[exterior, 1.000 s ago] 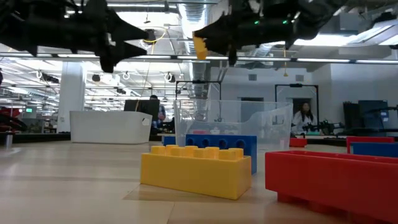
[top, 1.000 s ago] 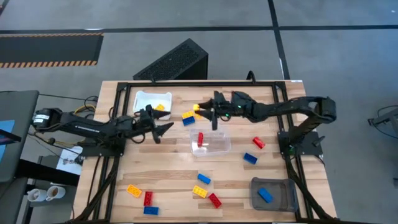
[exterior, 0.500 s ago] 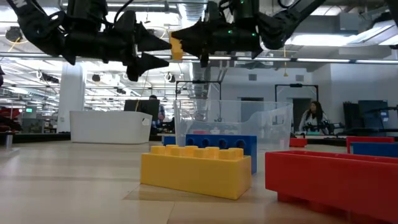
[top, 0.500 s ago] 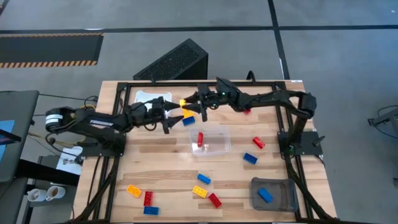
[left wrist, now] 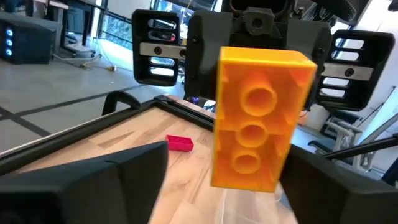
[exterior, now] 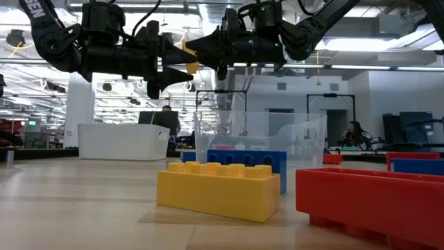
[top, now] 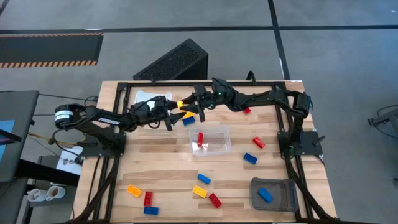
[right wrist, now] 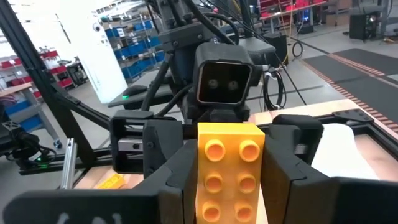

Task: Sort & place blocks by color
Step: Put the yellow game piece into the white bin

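Handover in mid-air above desk: yellow block [top: 183, 103] clamped in right jaws [top: 188, 106], long axis upright, underside facing left jaws [top: 175, 110], spread wide around it, not gripping.

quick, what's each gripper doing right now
Left gripper: open, fingers either side of the yellow-orange block, not yet closed on it.
Right gripper: shut on the yellow-orange block, holding it in the air above the table.
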You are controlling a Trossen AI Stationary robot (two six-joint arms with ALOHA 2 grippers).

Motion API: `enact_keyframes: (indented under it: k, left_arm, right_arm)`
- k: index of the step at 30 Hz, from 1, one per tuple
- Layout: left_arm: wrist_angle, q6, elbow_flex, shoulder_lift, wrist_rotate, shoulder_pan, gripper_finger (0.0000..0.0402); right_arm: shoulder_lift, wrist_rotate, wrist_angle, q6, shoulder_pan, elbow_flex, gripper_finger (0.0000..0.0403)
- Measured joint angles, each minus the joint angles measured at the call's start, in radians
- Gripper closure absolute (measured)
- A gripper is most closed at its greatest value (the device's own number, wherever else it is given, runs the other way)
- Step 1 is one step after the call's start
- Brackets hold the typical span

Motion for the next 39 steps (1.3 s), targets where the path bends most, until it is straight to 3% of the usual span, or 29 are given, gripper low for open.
enact_keyframes:
  k: [7, 17, 24, 33, 39]
  left_arm:
    - [0.009, 0.004, 0.0, 0.005, 0.05, -0.007, 0.0314]
    - [-0.066, -0.002, 0.0, -0.031, 0.059, 0.009, 0.0309]
    - [-0.316, 0.026, -0.002, -0.197, 0.012, 0.058, 0.0309]
    - [-0.676, 0.103, -0.002, -0.472, -0.096, 0.113, 0.0309]
    - [-0.935, 0.091, -0.002, -0.561, -0.207, 0.187, 0.0309]
  right_arm:
    - [0.0, 0.006, -0.011, 0.009, 0.0, 0.0, 0.0244]
    - [0.0, 0.023, -0.005, 0.113, -0.008, 0.0, 0.0178]
    - [-0.001, -0.117, -0.005, 0.184, -0.058, 0.0, 0.0144]
    - [-0.002, -0.123, -0.005, 0.18, -0.09, 0.0, 0.0143]
    - [-0.002, -0.121, -0.006, 0.162, -0.102, 0.0, 0.0143]
